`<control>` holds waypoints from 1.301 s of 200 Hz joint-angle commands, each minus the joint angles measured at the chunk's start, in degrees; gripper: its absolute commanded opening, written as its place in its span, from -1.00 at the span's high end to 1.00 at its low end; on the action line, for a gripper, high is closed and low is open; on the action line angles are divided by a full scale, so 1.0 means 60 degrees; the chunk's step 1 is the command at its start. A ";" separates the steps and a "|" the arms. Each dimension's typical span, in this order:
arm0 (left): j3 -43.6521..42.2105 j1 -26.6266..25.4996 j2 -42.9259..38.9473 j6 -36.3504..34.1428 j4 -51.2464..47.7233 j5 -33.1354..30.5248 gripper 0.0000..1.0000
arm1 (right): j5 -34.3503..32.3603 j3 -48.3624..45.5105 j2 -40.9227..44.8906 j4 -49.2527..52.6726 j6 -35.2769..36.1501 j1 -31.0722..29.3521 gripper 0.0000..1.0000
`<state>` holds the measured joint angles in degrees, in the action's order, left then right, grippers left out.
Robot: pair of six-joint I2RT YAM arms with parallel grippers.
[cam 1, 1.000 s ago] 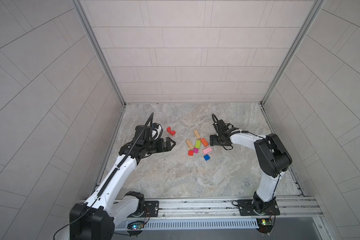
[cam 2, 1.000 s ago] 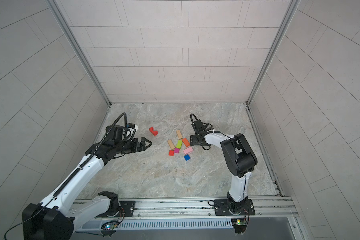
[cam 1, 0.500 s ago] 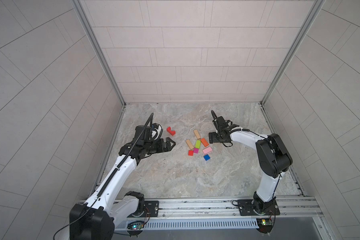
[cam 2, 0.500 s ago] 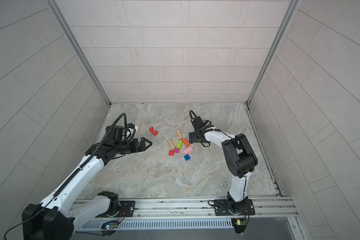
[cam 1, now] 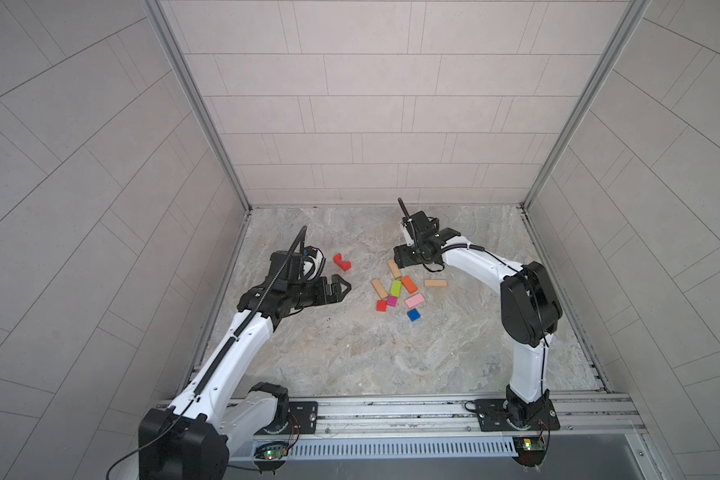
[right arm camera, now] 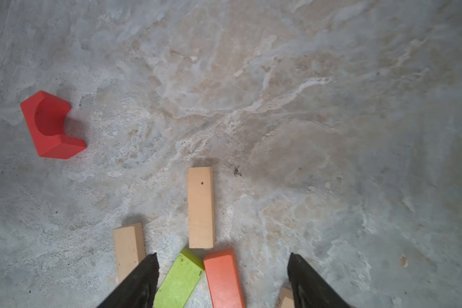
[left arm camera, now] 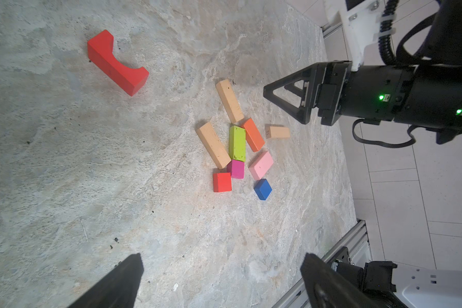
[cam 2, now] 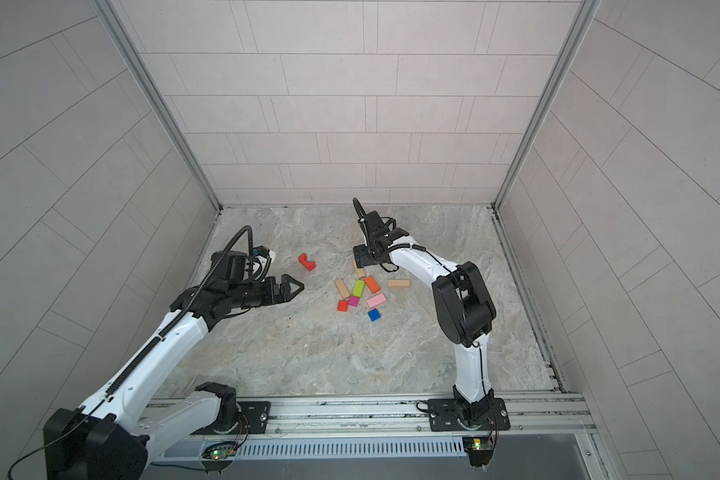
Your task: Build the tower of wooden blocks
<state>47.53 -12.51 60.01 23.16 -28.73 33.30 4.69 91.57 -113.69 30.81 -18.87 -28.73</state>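
Note:
No wood block tower stands; the blocks lie loose on the marble floor. A red notched piece (cam 1: 341, 262) (left arm camera: 116, 64) (right arm camera: 51, 125) lies apart on the left. The cluster holds three tan bars (cam 1: 394, 269) (cam 1: 379, 288) (cam 1: 435, 283), a lime oblong (cam 1: 395, 287), an orange oblong (cam 1: 408, 284) (right arm camera: 223, 277), a pink oblong (cam 1: 415, 300), and red (cam 1: 381, 306), magenta (cam 1: 392, 301) and blue (cam 1: 414, 315) cubes. My right gripper (cam 1: 404, 259) (right arm camera: 222, 260) hovers open over the far tan bar (right arm camera: 200, 208), holding nothing. My left gripper (cam 1: 344, 286) (left arm camera: 222, 264) is open and empty, left of the cluster.
Tiled walls close the floor on three sides, with metal corner posts (cam 1: 566, 124). A metal rail (cam 1: 391, 409) carrying both arm bases runs along the front edge. Bare floor lies in front of the cluster and to its right.
My right gripper has moved back and to the left, uncovering the right-hand tan bar, and its jaws have narrowed a little. The left arm has not moved.

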 commanded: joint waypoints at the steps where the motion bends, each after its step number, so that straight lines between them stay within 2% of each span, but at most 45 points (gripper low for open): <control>1: -0.0109 -0.0002 -0.0197 0.0039 0.0130 -0.0016 -0.99 | 0.0022 0.0612 -0.0558 0.0762 0.0166 -0.0151 -0.44; 40: -0.0100 0.0002 -0.0246 0.0046 0.0130 -0.0014 -0.99 | 0.0219 0.1530 -0.1540 0.0998 0.0201 -0.0221 -0.10; 86: -0.0104 -0.0003 -0.0240 0.0037 0.0145 0.0002 -0.99 | 0.0281 0.2633 -0.2667 0.1602 0.0361 -0.0370 0.03; 130: -0.0109 0.0005 -0.0216 0.0046 0.0145 0.0024 -0.99 | 0.0007 0.2847 -0.3072 0.1732 0.0362 -0.0403 0.12; 178: -0.0101 0.0005 -0.0146 0.0063 0.0167 0.0094 -0.99 | -0.0126 0.2916 -0.3244 0.1876 0.0446 -0.0411 0.21; 236: -0.0103 0.0005 -0.0108 0.0058 0.0175 0.0080 -0.99 | -0.0347 0.3262 -0.3218 0.2156 0.0563 -0.0426 0.47; 260: -0.0109 -0.0002 -0.0100 0.0057 0.0174 0.0078 -0.99 | -0.0486 0.3273 -0.3078 0.2143 0.0643 -0.0426 0.49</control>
<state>47.53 -12.51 59.46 23.55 -28.51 33.39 3.81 110.34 -131.81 41.80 -16.10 -30.74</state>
